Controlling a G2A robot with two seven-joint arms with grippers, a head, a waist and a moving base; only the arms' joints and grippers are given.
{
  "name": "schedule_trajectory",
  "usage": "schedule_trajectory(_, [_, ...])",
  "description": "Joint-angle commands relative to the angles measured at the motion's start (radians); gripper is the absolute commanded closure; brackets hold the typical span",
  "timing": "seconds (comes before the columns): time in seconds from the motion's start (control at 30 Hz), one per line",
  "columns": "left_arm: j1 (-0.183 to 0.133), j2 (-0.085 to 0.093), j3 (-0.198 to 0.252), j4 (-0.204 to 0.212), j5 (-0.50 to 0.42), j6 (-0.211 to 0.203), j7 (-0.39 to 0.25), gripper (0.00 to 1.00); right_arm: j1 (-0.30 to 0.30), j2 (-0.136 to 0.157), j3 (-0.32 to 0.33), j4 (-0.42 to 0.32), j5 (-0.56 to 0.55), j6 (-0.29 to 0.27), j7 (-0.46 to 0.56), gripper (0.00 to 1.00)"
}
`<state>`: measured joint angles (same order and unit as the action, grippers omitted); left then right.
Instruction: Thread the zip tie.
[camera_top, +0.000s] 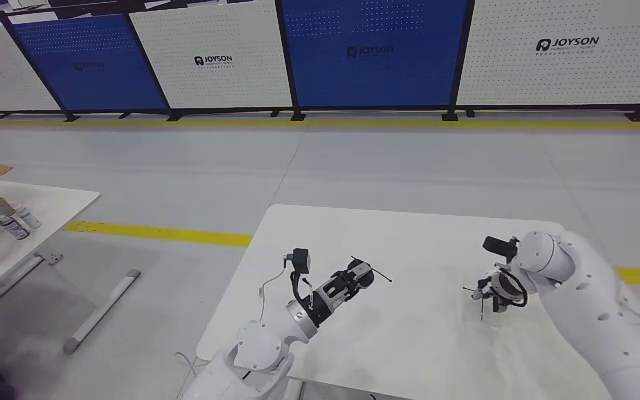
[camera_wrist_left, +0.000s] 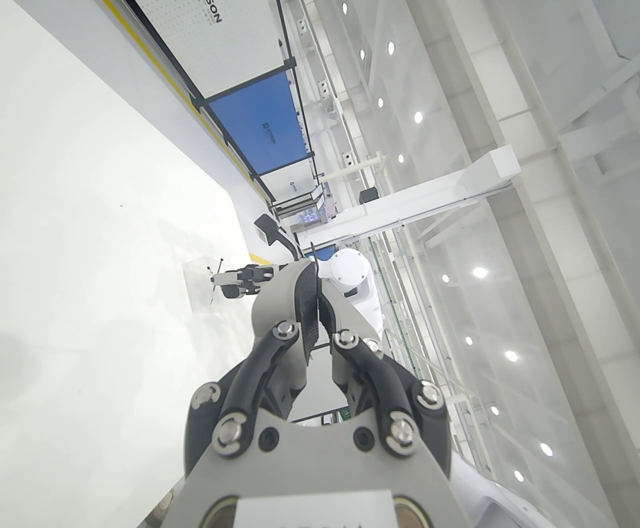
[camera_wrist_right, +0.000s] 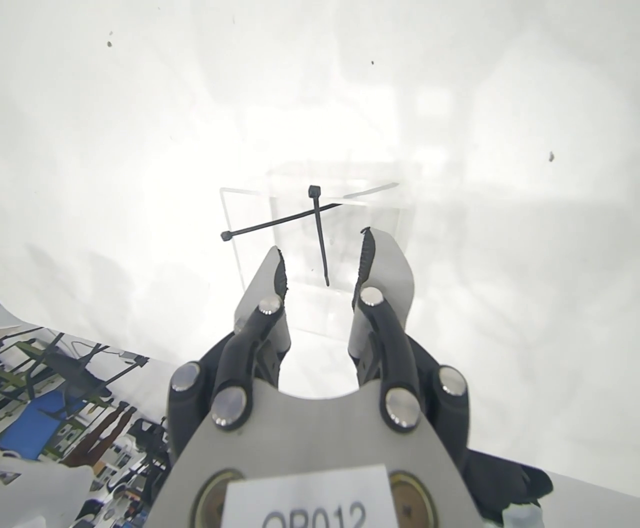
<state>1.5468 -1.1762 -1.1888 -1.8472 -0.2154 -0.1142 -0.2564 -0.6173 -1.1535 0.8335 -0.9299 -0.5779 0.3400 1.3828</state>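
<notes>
My left gripper (camera_top: 357, 276) (camera_wrist_left: 315, 272) hovers over the middle of the white table (camera_top: 420, 240), shut on a thin black zip tie (camera_top: 381, 276) (camera_wrist_left: 313, 250) whose ends stick out past the fingertips. Toward the table's right side, my right gripper (camera_top: 484, 293) (camera_wrist_right: 322, 250) stands open just above a clear block (camera_wrist_right: 250, 220) (camera_wrist_left: 197, 280). Two more black zip ties lie crossed on that block: one (camera_wrist_right: 280, 220) sideways, the other (camera_wrist_right: 321, 240) pointing in between the open fingers. Its tail end is between the right fingers.
Another white table (camera_top: 50, 205) stands off to the left with small items on it. A yellow floor line (camera_top: 160, 233) and blue and white panels (camera_top: 370, 50) lie beyond. The table near the far edge is bare.
</notes>
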Motion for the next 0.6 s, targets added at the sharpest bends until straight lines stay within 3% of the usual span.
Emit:
schedule_trajectory(0.0, [0.0,0.0,0.0,0.0,0.0,0.0,0.0,1.0,0.006,-0.006,-0.003,0.012,-0.002,0.0,-0.001,0.64])
schedule_trajectory(0.23, [0.0,0.0,0.0,0.0,0.0,0.0,0.0,1.0,0.023,-0.027,-0.014,0.058,-0.013,0.0,-0.003,0.68])
schedule_trajectory(0.3, [0.0,0.0,0.0,0.0,0.0,0.0,0.0,1.0,0.029,-0.034,-0.02,0.07,-0.017,0.0,0.0,0.74])
schedule_trajectory(0.57, [0.0,0.0,0.0,0.0,0.0,0.0,0.0,1.0,0.05,-0.056,-0.035,0.122,-0.023,0.0,0.003,0.75])
